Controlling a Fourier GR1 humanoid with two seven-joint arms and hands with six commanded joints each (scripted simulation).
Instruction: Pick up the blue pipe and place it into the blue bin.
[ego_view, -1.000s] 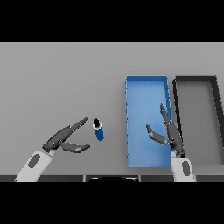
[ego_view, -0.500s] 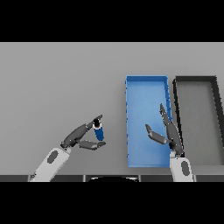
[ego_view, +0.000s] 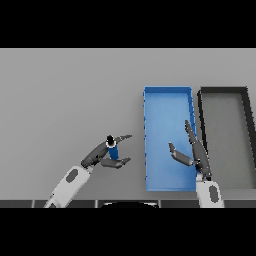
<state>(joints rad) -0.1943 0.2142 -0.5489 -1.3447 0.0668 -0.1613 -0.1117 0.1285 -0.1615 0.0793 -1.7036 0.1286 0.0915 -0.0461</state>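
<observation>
The blue pipe (ego_view: 113, 150) stands on end on the grey table, left of the blue bin (ego_view: 168, 97), its dark ring end facing up. My left hand (ego_view: 96, 157) has come in from the lower left and is open. Its fingers (ego_view: 122, 137) pass behind the pipe and its thumb (ego_view: 119, 162) passes in front, so the pipe sits in the gap between them. My right hand (ego_view: 196, 153) is open and empty over the blue bin.
A dark grey bin (ego_view: 223, 93) stands right of the blue bin, side by side with it. Bare table stretches to the left and behind the pipe.
My left hand has moved right, from short of the pipe to around it, so the pipe now sits between fingers and thumb. The pipe and the right hand have stayed in place.
</observation>
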